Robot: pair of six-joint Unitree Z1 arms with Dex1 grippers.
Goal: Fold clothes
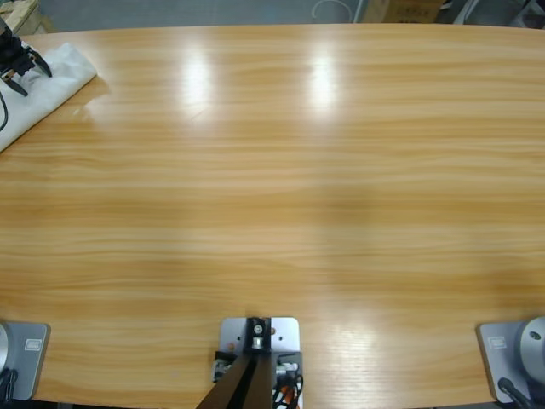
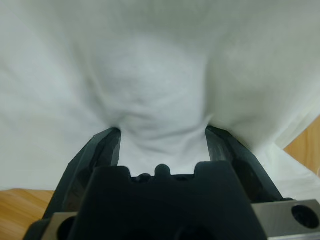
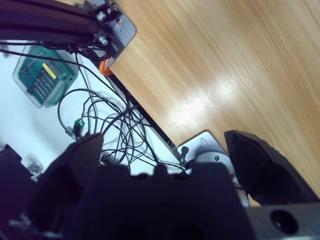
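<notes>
The clothes, a white T-shirt (image 1: 53, 78), lie flat at the table's far left corner, partly cut off by the picture's edge. My left gripper (image 1: 19, 68) is down on the shirt. In the left wrist view the white cloth (image 2: 160, 75) fills the picture. My left gripper (image 2: 162, 131) is open, its tips pressed into the fabric, and a puckered fold rises between them. My right gripper (image 3: 165, 135) is open and holds nothing. It hangs over the table's near edge, away from the shirt, and does not show in the high view.
The long wooden table (image 1: 298, 213) stretches right from the shirt. In the right wrist view, past the table's edge (image 3: 150, 112), lie tangled black cables (image 3: 107, 125) and a clear green electronics box (image 3: 42, 75) on a white floor.
</notes>
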